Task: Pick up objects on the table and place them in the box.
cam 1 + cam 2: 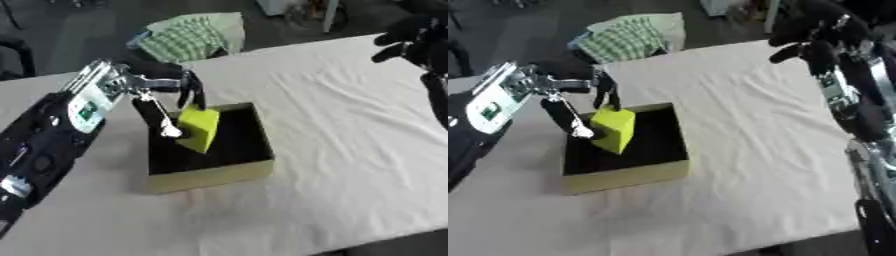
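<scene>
Currently left hand [166,100] pinches yellow block [199,128] between fingers and thumb, block tilted, hanging over dark inside of box [210,172] (lower end below rim). Right hand [815,37] raised at far right, fingers open, empty. White cloth [332,125] covers table.

box: we see the open olive cardboard box [210,176] on the white-clothed table [350,150]
block: yellow-green foam block [199,128] over the box's left half
cloth: checked green cloth [188,37] behind the box

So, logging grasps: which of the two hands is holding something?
The left hand, pinching the yellow block over the box; the right hand holds nothing.
</scene>
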`<state>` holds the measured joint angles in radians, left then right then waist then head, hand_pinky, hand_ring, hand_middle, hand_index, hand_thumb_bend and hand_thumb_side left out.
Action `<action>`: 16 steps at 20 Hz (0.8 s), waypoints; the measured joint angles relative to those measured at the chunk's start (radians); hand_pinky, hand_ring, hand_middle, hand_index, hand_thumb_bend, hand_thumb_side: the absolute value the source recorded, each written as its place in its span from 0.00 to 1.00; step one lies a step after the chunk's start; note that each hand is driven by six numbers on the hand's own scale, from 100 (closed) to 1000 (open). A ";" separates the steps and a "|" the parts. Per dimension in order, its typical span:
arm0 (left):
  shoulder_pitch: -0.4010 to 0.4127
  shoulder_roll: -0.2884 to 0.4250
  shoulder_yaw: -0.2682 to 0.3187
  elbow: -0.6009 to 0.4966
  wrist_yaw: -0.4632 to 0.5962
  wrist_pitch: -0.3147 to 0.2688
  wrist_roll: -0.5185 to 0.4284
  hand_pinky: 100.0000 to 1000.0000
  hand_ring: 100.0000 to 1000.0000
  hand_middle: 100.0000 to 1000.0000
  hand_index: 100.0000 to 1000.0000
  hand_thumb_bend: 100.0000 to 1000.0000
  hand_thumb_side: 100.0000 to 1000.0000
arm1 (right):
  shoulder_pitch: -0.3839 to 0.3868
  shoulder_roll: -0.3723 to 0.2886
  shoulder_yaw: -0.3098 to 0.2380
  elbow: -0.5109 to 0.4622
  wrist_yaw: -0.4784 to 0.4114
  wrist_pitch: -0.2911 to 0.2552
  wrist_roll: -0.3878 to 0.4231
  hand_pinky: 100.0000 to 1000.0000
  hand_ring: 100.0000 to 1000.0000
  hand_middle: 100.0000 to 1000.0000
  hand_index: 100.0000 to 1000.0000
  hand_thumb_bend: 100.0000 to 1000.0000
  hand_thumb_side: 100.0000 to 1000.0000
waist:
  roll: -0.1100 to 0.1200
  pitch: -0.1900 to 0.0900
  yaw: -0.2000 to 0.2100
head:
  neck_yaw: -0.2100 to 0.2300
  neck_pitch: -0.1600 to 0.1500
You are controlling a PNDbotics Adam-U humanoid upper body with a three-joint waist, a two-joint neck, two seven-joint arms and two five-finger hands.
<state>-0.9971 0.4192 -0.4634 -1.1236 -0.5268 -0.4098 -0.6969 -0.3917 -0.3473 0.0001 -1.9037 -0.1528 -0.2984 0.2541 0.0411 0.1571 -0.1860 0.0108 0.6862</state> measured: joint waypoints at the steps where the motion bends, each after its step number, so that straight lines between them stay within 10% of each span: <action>1: 0.004 0.000 0.000 0.000 -0.005 -0.003 0.003 0.76 0.59 0.62 0.75 0.39 0.18 | 0.000 0.000 0.000 0.000 0.000 0.000 0.000 0.58 0.69 0.66 0.90 0.00 0.58 | 0.000 0.001 0.000 | -0.001 0.000; 7: 0.014 -0.004 0.000 -0.019 -0.027 -0.028 0.028 0.83 0.72 0.74 0.84 0.70 0.40 | 0.001 0.001 0.000 0.000 0.000 0.001 -0.001 0.58 0.69 0.66 0.90 0.00 0.58 | -0.005 0.003 0.005 | -0.003 0.000; 16: 0.092 0.069 0.072 -0.181 0.061 0.024 0.119 0.83 0.66 0.70 0.80 0.57 0.50 | 0.015 0.006 -0.003 0.009 0.001 0.004 -0.004 0.58 0.69 0.66 0.90 0.00 0.59 | -0.012 0.003 0.046 | -0.003 0.009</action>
<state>-0.9051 0.4883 -0.3912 -1.3043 -0.4663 -0.3861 -0.5781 -0.3766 -0.3417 -0.0028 -1.8949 -0.1519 -0.2949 0.2499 0.0288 0.1596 -0.1402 0.0075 0.6947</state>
